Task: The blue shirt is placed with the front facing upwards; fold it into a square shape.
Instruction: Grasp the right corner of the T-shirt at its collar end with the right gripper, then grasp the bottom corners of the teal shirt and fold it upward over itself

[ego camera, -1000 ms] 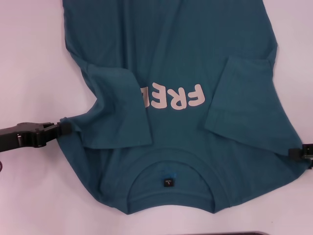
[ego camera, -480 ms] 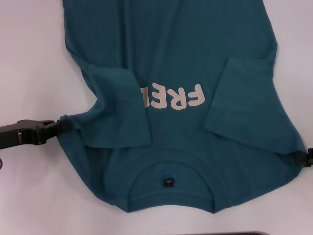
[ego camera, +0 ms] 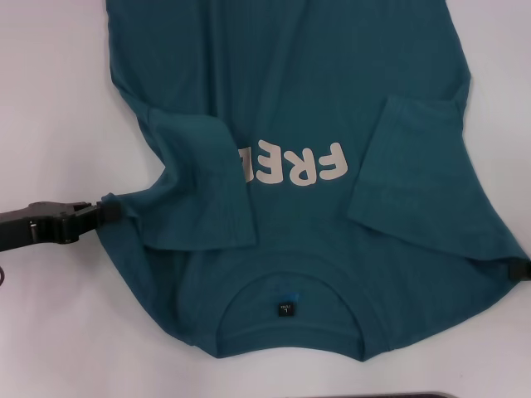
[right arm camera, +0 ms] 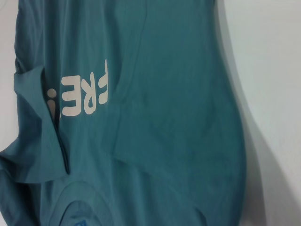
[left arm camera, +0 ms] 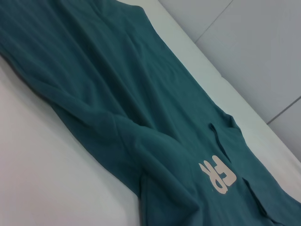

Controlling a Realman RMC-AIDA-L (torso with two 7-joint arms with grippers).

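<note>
The blue shirt [ego camera: 290, 83] lies flat on the white table, front up, with the white letters "FREE" [ego camera: 303, 165] on its chest and the collar with its black label [ego camera: 284, 309] nearest me. Both short sleeves are folded inward over the chest; the left one covers the last letter. My left gripper [ego camera: 106, 211] touches the shirt's left shoulder edge, where the cloth bunches slightly around its tip. Only a sliver of my right gripper [ego camera: 519, 270] shows, at the frame's right edge by the right shoulder edge. The wrist views show the shirt [left arm camera: 117, 94] [right arm camera: 164, 117] but no fingers.
Bare white table [ego camera: 50, 99] flanks the shirt on the left and runs in front of the collar. A narrow dark strip [ego camera: 423, 395] lies at the near edge, bottom right. The shirt's hem runs out of view at the top.
My right gripper has drawn back to the right, almost out of the head view. The left gripper has shifted very slightly left and up. The shirt lies the same, except that its right shoulder edge is pulled slightly further right.
</note>
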